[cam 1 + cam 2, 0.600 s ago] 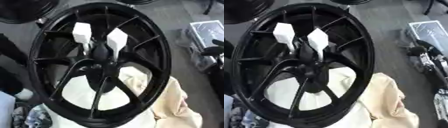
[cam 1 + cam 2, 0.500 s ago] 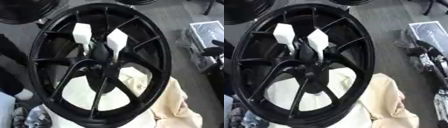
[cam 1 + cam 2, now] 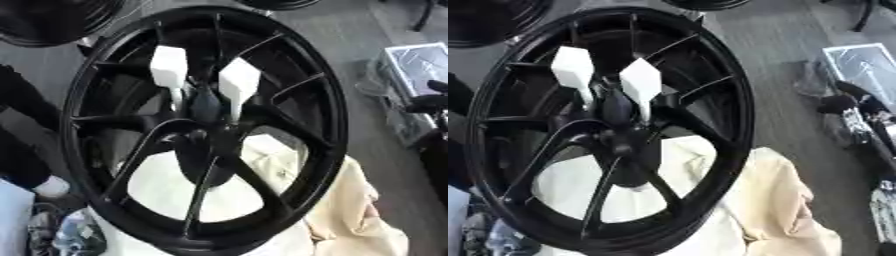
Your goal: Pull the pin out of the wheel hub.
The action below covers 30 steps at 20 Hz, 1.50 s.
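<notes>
change: none seen in wheel [image 3: 302, 90] or white blocks [image 3: 169, 66] since 0.5 s ago | hand: a dark shape [image 3: 206, 105] is seen between the blocks above the hub [image 3: 194, 136], finger state cannot be told | pin: not made out | wheel: laid on cream cloth [image 3: 350, 210]

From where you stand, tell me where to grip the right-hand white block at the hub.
Pinch the white block by its broad head, coming from the open front. Its thin stem sinks between spokes of the wheel, so there is probably little room lower down.
</notes>
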Each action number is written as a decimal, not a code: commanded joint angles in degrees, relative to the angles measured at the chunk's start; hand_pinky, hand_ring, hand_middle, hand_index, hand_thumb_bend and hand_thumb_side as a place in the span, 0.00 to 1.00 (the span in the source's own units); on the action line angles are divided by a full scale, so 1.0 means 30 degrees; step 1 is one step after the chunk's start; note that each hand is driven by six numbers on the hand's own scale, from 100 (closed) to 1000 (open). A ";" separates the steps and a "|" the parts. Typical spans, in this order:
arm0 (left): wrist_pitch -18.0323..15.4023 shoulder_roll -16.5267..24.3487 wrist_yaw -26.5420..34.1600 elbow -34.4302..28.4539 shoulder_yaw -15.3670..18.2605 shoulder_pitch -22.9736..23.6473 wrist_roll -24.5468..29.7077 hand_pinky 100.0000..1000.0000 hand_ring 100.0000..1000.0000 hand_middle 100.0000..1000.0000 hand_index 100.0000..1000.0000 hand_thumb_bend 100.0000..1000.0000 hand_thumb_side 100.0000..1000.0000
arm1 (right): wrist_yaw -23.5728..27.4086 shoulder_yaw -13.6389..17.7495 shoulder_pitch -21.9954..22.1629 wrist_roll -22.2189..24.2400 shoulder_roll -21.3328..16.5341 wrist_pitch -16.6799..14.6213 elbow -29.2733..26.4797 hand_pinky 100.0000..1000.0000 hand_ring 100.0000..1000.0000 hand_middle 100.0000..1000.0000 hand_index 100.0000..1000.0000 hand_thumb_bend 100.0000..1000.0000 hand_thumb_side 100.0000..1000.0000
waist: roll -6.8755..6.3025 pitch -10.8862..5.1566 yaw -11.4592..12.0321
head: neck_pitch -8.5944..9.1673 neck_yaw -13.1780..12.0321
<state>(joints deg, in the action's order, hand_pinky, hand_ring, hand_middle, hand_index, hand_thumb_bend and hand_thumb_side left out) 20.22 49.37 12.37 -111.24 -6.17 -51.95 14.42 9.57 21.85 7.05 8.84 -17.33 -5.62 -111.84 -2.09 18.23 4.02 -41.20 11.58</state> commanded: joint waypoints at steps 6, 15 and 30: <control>0.0045 0.0589 -0.1491 0.0198 -0.1537 -0.2110 0.3625 0.82 0.82 0.79 0.82 0.00 0.22 | -0.0192 0.0011 -0.0044 0.0030 -0.0321 0.0001 -0.0309 1.00 0.68 0.62 0.86 0.00 0.62 | -0.0031 -0.0277 0.0001 | 0.0097 -0.0167; -0.0436 -0.1138 -0.4810 0.2787 -0.5113 -0.5266 0.9519 0.84 0.84 0.80 0.84 0.00 0.32 | -0.0323 -0.0097 0.0047 0.0134 -0.0358 0.0024 -0.0254 1.00 0.69 0.62 0.86 0.00 0.63 | -0.0110 -0.0365 -0.0091 | 0.0099 -0.0092; -0.1928 -0.3494 -0.7701 0.6559 -0.8361 -0.7085 1.2514 0.86 0.86 0.81 0.87 0.22 0.57 | -0.0510 -0.0150 -0.0065 0.0285 -0.0342 0.0197 -0.0005 1.00 0.69 0.62 0.86 0.00 0.64 | -0.0324 -0.0397 -0.0234 | 0.0049 -0.0123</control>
<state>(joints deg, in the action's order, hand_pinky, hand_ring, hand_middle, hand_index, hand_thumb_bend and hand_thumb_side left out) 14.38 38.41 -10.12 -91.94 -31.31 -71.73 51.43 8.28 21.12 7.04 9.59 -17.35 -5.03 -111.42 -3.29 18.24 3.38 -41.22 11.22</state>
